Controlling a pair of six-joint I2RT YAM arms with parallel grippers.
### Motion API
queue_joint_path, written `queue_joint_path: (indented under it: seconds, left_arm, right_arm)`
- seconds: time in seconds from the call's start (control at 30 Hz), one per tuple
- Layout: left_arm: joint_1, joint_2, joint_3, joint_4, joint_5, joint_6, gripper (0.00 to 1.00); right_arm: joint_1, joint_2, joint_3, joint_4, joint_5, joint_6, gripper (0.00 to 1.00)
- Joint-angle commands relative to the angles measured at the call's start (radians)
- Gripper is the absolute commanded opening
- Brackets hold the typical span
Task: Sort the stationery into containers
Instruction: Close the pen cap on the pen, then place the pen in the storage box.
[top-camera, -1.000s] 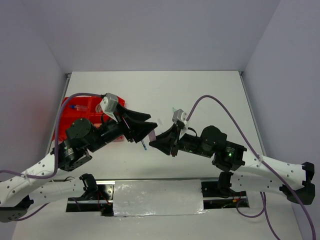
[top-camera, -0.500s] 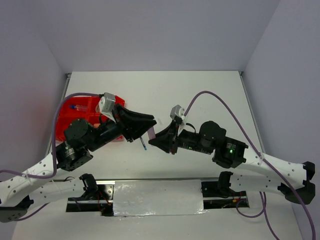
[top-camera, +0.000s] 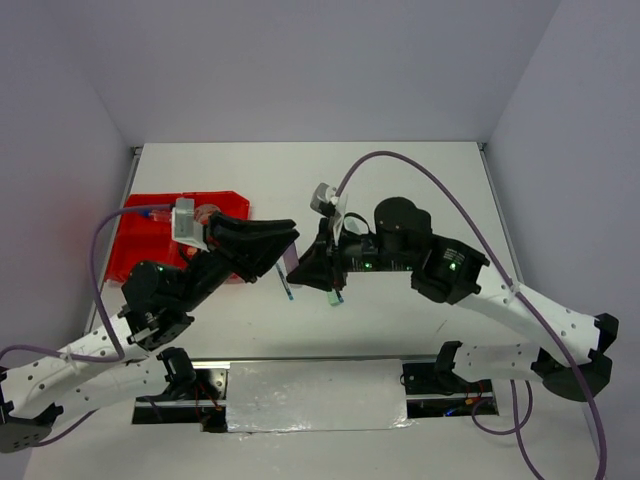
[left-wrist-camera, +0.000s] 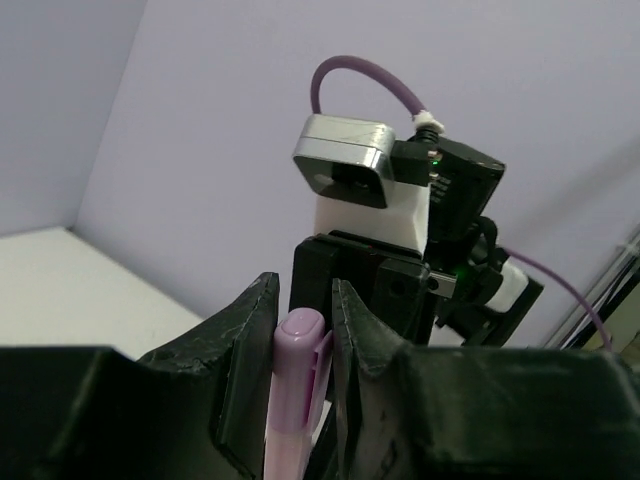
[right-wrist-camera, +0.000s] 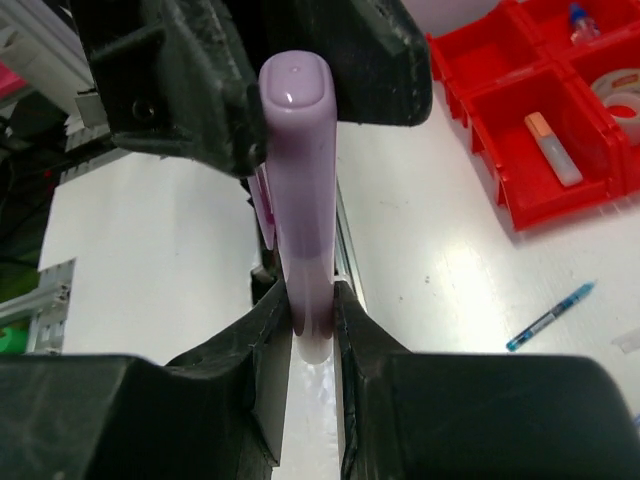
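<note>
A purple marker (right-wrist-camera: 300, 200) is held at both ends above the table. My right gripper (right-wrist-camera: 312, 300) is shut on its pale lower end. My left gripper (left-wrist-camera: 300, 310) is shut on its capped end (left-wrist-camera: 295, 380). In the top view the two grippers meet mid-table, left gripper (top-camera: 290, 240) against right gripper (top-camera: 308, 262), and the marker is mostly hidden between them. The red tray (top-camera: 130, 250) lies at the left, behind the left arm. A thin blue pen (top-camera: 288, 290) lies on the table under the grippers.
In the right wrist view the tray (right-wrist-camera: 490, 55) holds an orange-tipped marker (right-wrist-camera: 552, 148), a tape roll (right-wrist-camera: 620, 95) and a blue-capped item (right-wrist-camera: 580, 15) in separate compartments. The blue pen (right-wrist-camera: 550, 316) lies below it. A small green item (top-camera: 335, 297) sits under the right gripper.
The left jaws have shut on the purple marker that the right gripper holds. The right wrist swung left and up; the left gripper turned slightly in place.
</note>
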Motion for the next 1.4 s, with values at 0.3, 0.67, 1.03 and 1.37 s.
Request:
queue_joint_path:
  seconds: [0.3,0.67,1.03,1.37]
  left_arm:
    - [-0.103,-0.008,-0.118,-0.447,-0.038,-0.036,0.01]
    - [-0.102,0.003,0.129,-0.618,-0.18,0.061,0.54]
    - [-0.102,-0.096,0.137,-0.65,-0.258,0.065,0.0]
    - [-0.102,-0.03,0.209,-0.828,-0.613,-0.125,0.0]
  right_arm:
    - [-0.04,0.01,0.262,0.393,-0.004,-0.01,0.0]
    - [-0.037,-0.059,-0.037,0.419,-0.096,0.03,0.0]
    - [-0.038,-0.044,-0.111,0.459,-0.224,0.067,0.0]
    - [-0.06,-0.085,-0.203,0.444,-0.124,0.045,0.57]
